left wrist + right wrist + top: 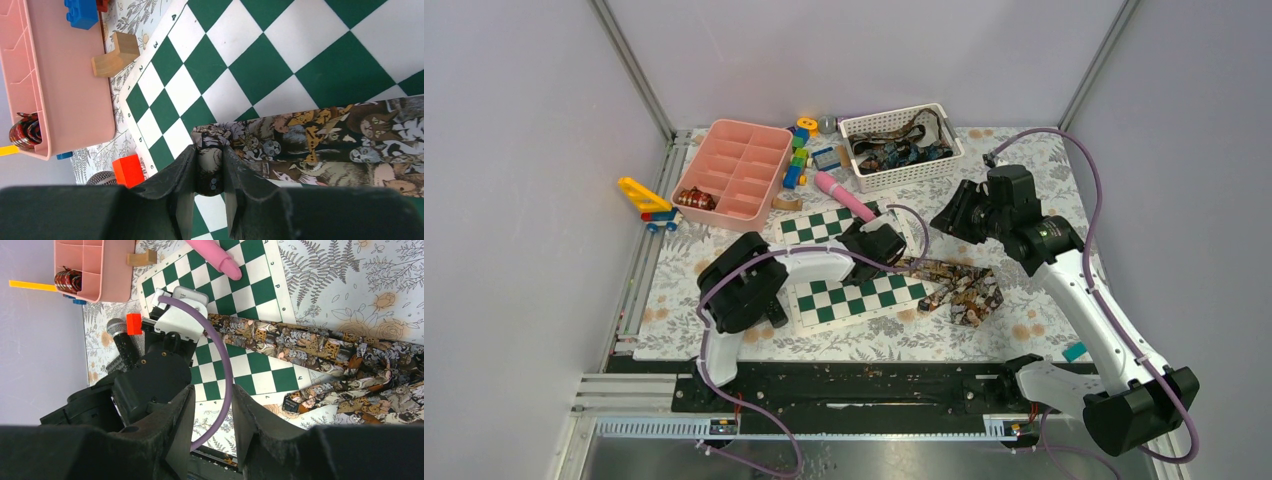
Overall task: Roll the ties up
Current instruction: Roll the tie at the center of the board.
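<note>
The floral tabletop (874, 340) carries a green-and-white chessboard (854, 298). A cat-patterned tie (954, 285) lies across the board's right end and bunches up on the cloth beside it. At the back, a white basket (904, 177) holds more ties (894, 152). The left gripper (209, 156) is clamped on the tie's narrow end, which seems folded over. The right gripper (212, 405) hangs above with its jaws parted, holding nothing.

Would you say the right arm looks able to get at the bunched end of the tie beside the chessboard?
Probably yes: the right pincer hangs open and empty near the tie, nothing covers that heap, and the left pincer grips only the narrow end.
</note>
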`<state>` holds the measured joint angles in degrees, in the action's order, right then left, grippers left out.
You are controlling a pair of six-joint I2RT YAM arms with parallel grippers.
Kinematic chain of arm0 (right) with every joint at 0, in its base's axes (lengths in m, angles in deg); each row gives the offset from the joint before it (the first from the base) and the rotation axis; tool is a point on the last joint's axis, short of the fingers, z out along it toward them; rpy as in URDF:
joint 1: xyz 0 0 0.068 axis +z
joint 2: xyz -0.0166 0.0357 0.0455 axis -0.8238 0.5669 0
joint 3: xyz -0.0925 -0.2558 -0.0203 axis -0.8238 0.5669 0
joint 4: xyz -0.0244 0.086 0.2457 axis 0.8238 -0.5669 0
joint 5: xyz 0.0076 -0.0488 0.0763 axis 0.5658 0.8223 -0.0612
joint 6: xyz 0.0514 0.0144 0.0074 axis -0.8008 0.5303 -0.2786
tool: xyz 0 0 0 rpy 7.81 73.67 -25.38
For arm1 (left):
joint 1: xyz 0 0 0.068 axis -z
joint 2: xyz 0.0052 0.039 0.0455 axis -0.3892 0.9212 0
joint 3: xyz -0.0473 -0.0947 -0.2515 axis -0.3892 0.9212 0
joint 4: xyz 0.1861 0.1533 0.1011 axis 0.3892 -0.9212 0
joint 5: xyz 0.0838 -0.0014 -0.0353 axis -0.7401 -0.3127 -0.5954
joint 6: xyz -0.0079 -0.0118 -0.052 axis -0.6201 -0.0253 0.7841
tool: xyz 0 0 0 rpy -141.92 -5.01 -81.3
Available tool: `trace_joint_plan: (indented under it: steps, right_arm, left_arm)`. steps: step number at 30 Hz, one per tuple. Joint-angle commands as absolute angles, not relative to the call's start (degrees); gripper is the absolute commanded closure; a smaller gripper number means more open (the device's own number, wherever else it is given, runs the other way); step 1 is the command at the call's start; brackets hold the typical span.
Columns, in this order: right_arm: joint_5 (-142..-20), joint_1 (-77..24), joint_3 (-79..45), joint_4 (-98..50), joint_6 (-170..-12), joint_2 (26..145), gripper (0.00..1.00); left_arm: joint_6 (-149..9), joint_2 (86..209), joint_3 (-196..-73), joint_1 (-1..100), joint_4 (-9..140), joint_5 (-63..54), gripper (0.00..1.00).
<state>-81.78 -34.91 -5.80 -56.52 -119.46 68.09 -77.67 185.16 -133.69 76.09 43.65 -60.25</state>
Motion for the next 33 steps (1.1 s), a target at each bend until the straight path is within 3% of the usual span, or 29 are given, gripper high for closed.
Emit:
trace_joint_plan:
  steps: [1,33]
  right_arm:
    - [-81.2,-35.5,-6.3,-56.6,-119.0,67.0,0.60]
    - [-81.8,-35.9,-5.5,-56.7,-119.5,66.8,0.59]
  left_arm:
    - [-79.1,186.5,-136.3,77.2,43.9,-63.3,0.76]
    - [-79.0,188.4,-139.4,79.5,41.1,-57.6,0.65]
